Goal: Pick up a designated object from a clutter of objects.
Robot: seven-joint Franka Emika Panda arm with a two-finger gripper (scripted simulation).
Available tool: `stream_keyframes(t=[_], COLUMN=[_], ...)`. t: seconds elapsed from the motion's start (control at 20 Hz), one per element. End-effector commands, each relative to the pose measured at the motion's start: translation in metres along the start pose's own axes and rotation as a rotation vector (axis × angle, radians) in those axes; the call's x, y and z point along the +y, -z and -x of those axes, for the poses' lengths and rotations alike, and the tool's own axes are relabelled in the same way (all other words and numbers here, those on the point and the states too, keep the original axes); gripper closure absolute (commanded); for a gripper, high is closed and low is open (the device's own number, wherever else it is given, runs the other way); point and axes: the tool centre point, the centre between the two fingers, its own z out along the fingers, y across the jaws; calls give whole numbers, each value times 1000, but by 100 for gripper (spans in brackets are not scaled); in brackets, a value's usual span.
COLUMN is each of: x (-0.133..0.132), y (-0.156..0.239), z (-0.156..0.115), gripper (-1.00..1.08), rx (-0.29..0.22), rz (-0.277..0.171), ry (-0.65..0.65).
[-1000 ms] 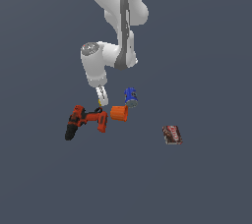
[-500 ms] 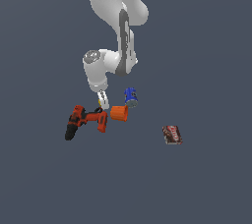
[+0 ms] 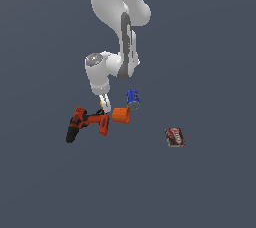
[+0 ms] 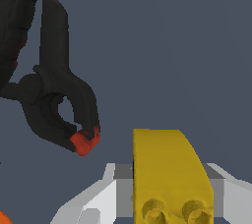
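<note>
The small yellow blocky object sits between my gripper's two white fingers in the wrist view, with both pads against its sides. In the exterior view my gripper hangs low over the clutter, just above the gap between the red-and-black power drill and the orange cup. Only a speck of yellow shows there at the fingertips. A black spring clamp with a red tip shows close beside the gripper in the wrist view.
The blue can stands just behind the orange cup. The dark red flat box lies apart at the exterior view's right. A sliver of the orange cup shows in the wrist view's corner.
The arm has dropped slightly, bringing the gripper lower over the spot between drill and cup. The clutter items have not moved.
</note>
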Motion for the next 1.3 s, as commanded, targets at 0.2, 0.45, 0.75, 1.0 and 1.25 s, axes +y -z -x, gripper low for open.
stream_keyframes(t=[0.2, 0.45, 0.75, 1.0, 1.25], x=[1, -2, -12, -27, -48], y=[-1, 2, 14, 31, 55], z=[0, 2, 11, 25, 43], gripper=[108, 108, 108, 108, 108], rx=[-1, 0, 0, 0, 0], rz=[2, 0, 0, 0, 1], ry=[-2, 0, 0, -1, -1])
